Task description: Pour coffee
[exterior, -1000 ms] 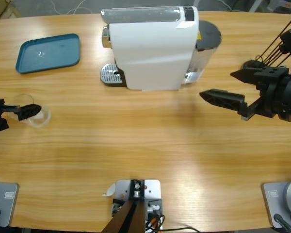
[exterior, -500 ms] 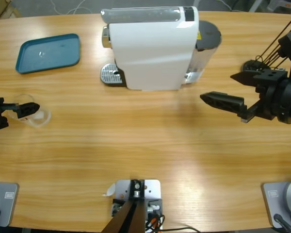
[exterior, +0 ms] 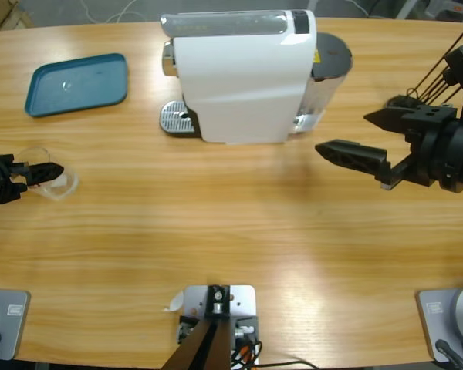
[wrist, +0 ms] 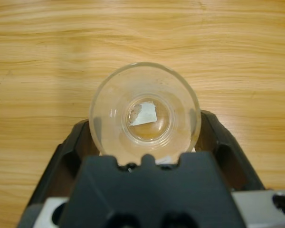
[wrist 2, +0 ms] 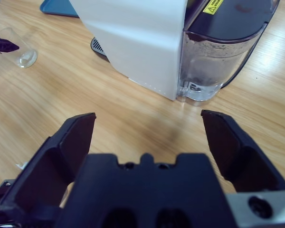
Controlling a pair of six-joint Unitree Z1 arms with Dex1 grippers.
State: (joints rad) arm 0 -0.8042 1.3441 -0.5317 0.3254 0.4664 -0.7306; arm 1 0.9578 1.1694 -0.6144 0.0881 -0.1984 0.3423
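Note:
A small clear glass point(wrist: 145, 116) sits between the two black jaws of my left gripper point(wrist: 145, 124), which is shut on it. The wrist view looks straight down into its mouth. I see clear down to its base and no coffee shows. In the high view the glass point(exterior: 58, 181) and left gripper point(exterior: 40, 174) are at the table's left edge. My right gripper point(exterior: 363, 139) hangs open and holds nothing, to the right of the white coffee machine point(exterior: 239, 77). Its jaws point(wrist 2: 147, 118) face the machine point(wrist 2: 133, 42).
The machine's metal drip tray point(exterior: 176, 118) sticks out on its left side, and its dark water tank point(wrist 2: 228, 52) is on the right. A teal tray point(exterior: 77, 83) lies at the back left. Bare wooden table point(exterior: 216, 223) spans the front.
The left gripper has closed on the glass, which is still in the same place. The right gripper has barely shifted.

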